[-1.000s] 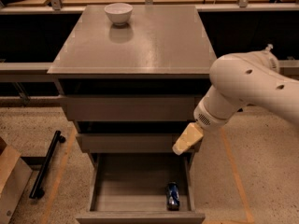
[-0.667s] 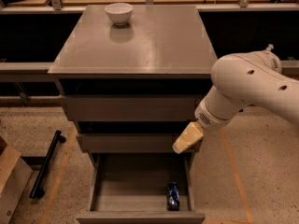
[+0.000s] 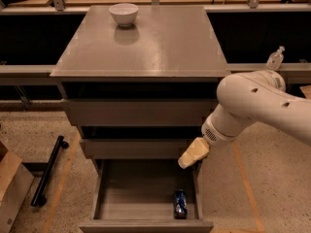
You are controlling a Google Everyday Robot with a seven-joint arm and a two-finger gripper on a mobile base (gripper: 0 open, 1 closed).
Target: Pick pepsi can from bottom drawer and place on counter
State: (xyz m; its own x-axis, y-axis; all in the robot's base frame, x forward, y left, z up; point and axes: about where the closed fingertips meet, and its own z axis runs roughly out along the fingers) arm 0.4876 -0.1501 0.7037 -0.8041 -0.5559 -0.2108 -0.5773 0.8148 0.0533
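Note:
The pepsi can (image 3: 180, 203) lies on its side in the front right corner of the bottom drawer (image 3: 146, 198), which is pulled out. The counter (image 3: 146, 47) is the grey-brown top of the cabinet. My gripper (image 3: 193, 154) hangs from the white arm (image 3: 252, 106) above the drawer's right side. It is above and slightly behind the can, apart from it, and holds nothing.
A white bowl (image 3: 123, 13) stands at the counter's back left. A clear pump bottle (image 3: 275, 58) stands on a ledge at the right. A black bar (image 3: 47, 177) and a cardboard box (image 3: 12, 188) lie on the floor at the left.

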